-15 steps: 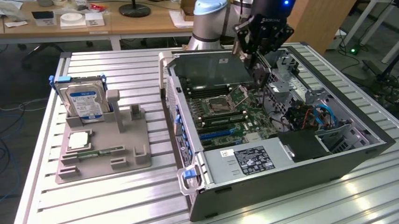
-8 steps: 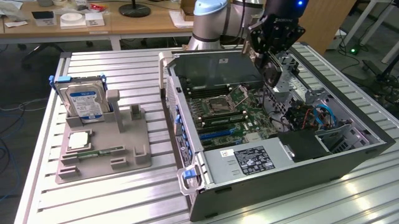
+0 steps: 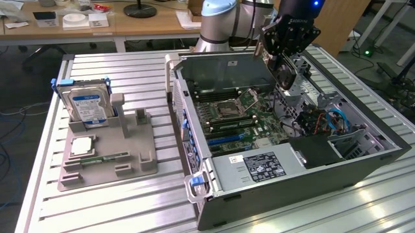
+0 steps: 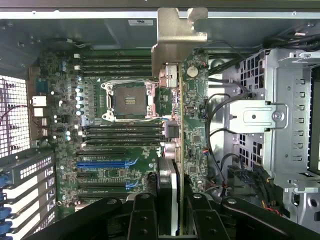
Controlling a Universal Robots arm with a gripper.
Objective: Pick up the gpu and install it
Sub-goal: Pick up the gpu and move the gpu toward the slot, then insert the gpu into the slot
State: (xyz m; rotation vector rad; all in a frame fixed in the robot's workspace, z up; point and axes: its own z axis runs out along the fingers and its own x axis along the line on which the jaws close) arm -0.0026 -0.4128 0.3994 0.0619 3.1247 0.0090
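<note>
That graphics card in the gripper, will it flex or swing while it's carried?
Probably stiff: the gpu runs straight, edge-on, from the gripper. Likely fragile: a thin card with exposed components. Its metal bracket may weight the far end.

arm point(image 3: 220, 19): we see its silver-blue joints at the far side, reaching forward | wrist: turned downward | end effector point(image 3: 286, 58): black, pointing down, its fingers point(image 4: 142, 220) pressed on both faces of the gpu point(image 4: 169, 185), which hangs edge-down

Silver arm point(image 3: 228, 30), blue joint cap point(image 3: 217, 7), black claw point(image 3: 283, 60)
</note>
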